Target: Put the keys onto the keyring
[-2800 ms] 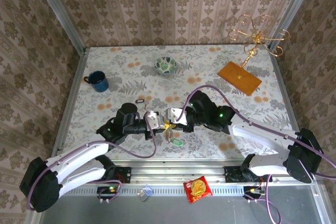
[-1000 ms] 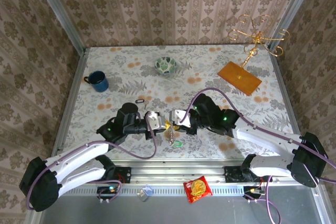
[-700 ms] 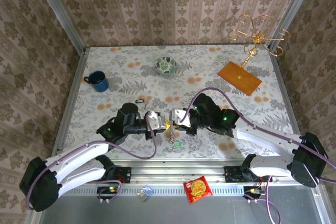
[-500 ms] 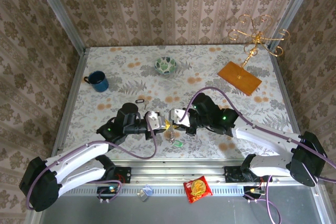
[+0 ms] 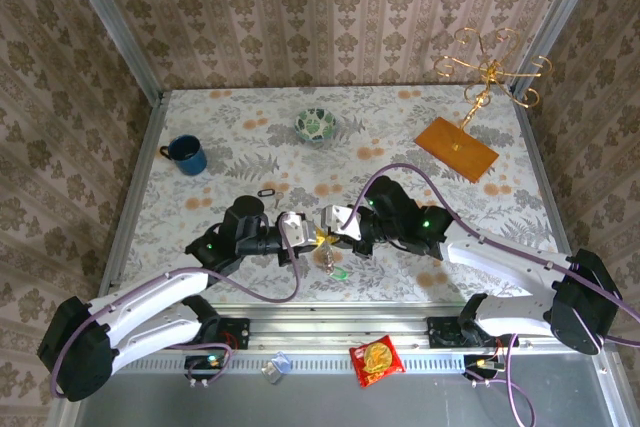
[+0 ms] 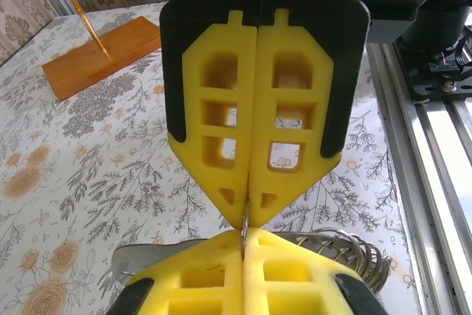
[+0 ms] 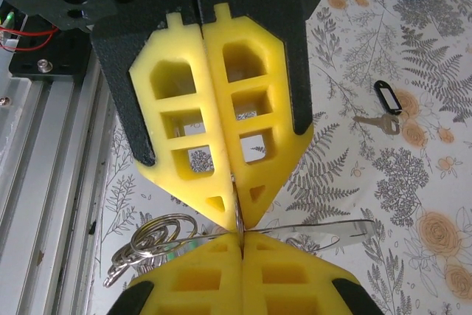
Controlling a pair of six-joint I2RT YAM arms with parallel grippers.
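Keys (image 5: 330, 265) hang in a small bunch just under the spot where the two grippers meet, over the near middle of the desk (image 5: 400, 127). A green tag is lowest, and coiled wire rings (image 7: 147, 245) are tangled in with them. The left gripper (image 5: 308, 237) and right gripper (image 5: 331, 236) stand tip to tip, both clenched. A thin metal edge (image 6: 243, 223) is caught in both seams; whether it is ring wire or a key blade I cannot tell.

The hold sits at the very ends of the pads, so a small twist or a pull from either arm could probably slip it free and drop the bunch. Two arms tugging on one thin piece could also bend it, and the hanging weight may swing and spoil any threading onto the keyring.

The metal rail (image 5: 330, 325) lies close to the near side, so a fall there could be hard to recover. Beyond the grippers the desk is open. A loose tagged key (image 5: 266, 192) lies near the left gripper, while the mug (image 5: 186, 155), bowl (image 5: 319, 125) and gold stand (image 5: 458, 147) are well apart.
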